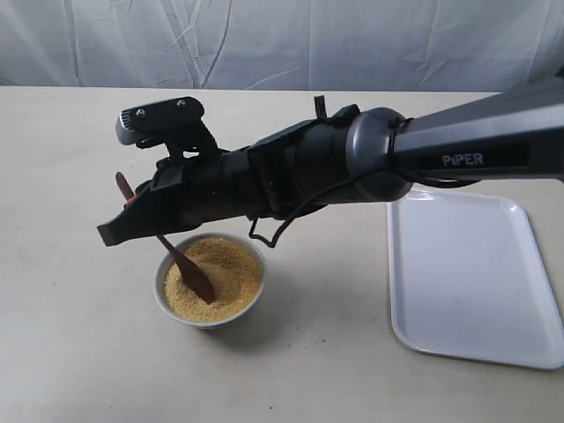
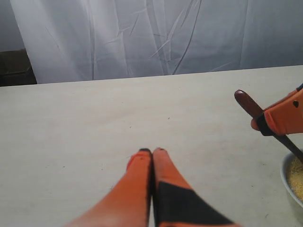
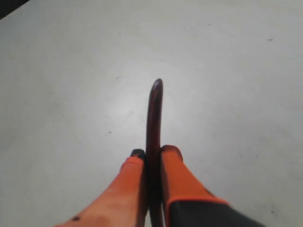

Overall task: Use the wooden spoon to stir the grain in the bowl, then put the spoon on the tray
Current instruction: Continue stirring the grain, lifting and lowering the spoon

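Observation:
The small white bowl (image 1: 161, 284) holds a mound of yellow grain (image 1: 233, 264). The dark wooden spoon (image 1: 194, 275) stands tilted in it, its oval end down in the grain and its handle rising to the upper left. My right gripper (image 1: 134, 220) reaches across from the right and is shut on the handle; the right wrist view shows the gripper (image 3: 152, 152) with the handle (image 3: 155, 109) between its fingers. My left gripper (image 2: 152, 151) is shut on nothing, held well above the table. From there I see the spoon handle (image 2: 248, 104) and the bowl's edge (image 2: 286, 172).
The white rectangular tray (image 1: 394, 264) lies at the right of the table, with nothing on it. The right arm (image 1: 458, 145) spans the scene above the table. A white curtain (image 1: 282, 40) hangs behind the table's far edge.

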